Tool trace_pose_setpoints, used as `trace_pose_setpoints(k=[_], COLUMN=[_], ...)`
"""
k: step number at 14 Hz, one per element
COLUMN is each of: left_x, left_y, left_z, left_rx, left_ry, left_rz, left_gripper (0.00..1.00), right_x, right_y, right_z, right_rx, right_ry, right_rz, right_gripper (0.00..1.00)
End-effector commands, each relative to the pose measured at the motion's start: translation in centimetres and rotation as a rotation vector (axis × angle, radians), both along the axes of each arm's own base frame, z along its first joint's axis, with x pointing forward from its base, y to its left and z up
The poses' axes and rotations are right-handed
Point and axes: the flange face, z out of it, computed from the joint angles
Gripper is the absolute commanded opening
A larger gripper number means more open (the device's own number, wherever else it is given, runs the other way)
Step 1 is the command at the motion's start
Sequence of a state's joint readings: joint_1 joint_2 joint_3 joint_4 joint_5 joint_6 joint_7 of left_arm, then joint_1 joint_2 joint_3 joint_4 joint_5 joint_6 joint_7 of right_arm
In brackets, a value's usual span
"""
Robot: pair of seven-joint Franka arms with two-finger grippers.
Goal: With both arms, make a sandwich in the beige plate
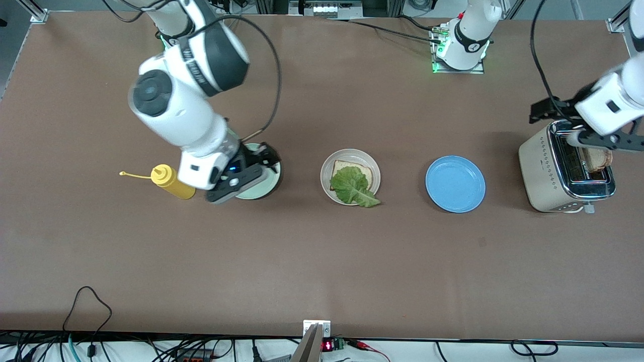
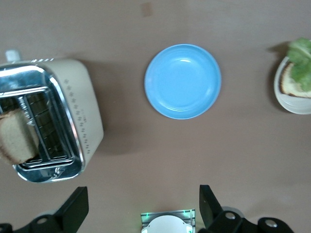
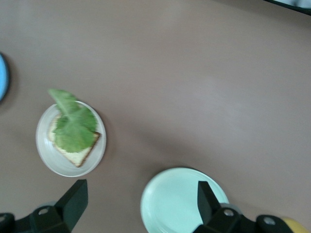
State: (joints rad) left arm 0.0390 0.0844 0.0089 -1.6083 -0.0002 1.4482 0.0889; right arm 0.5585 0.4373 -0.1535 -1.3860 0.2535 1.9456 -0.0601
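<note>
Currently we log: beige plate mid-surface w/ 1 bread slice + lettuce; 2nd slice in toaster. Left end effector apart over toaster; right end effector apart, empty, over mint plate. Top slice left to do

Mint-green plate half under the right arm; toaster's bread slice partly hidden.

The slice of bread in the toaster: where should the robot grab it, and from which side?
Probably by the top edge of the bread slice, coming straight down from above. It stands upright in the toaster slot, only its upper part exposed. The open left gripper hovers over it.
</note>
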Motion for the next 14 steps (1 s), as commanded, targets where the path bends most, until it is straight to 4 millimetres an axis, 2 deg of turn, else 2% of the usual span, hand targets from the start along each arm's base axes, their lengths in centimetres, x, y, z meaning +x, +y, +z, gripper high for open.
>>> trace_pose_setpoints(k=[1, 3, 5, 6, 8, 11, 13, 14], left_x=[1.4, 2.0, 2.2, 1.9, 1.1, -0.9, -1.2, -1.4], left_y=[7.3, 12.7, 16.4, 19.6, 22.8, 23.9, 23.8, 23.7], left_z=[-2.6, -5.2, -7.4, -9.1, -12.8, -16.7, -17.2, -17.3], left_rx=[-0.034, 0.052, 0.06, 0.045, 0.036, 0.023, 0.013, 0.011], left_ry=[0.047, 0.049, 0.016, -0.005, -0.065, -0.074, -0.058, -0.056], left_rz=[0.054, 0.042, -0.014, -0.054, -0.131, -0.128, -0.127, -0.127], left_gripper=[1.0, 1.0, 1.0, 1.0, 1.0, 1.0, 1.0, 1.0], right_x=[0.0, 0.7, 1.0, 1.0, 0.9, -0.3, -2.0, -2.9], right_y=[-4.0, -7.4, -11.3, -13.0, -16.5, -21.1, -24.8, -25.6], right_z=[1.1, 1.9, 2.0, 2.5, 4.0, 6.6, 7.8, 8.5], right_rx=[-0.06, -0.09, -0.114, -0.136, -0.205, -0.174, -0.167, -0.16], right_ry=[0.038, 0.06, 0.122, 0.134, 0.113, 0.123, 0.129, 0.125], right_rz=[-0.072, -0.196, -0.289, -0.309, -0.337, -0.422, -0.471, -0.478], right_gripper=[1.0, 1.0, 1.0, 1.0, 1.0, 1.0, 1.0, 1.0])
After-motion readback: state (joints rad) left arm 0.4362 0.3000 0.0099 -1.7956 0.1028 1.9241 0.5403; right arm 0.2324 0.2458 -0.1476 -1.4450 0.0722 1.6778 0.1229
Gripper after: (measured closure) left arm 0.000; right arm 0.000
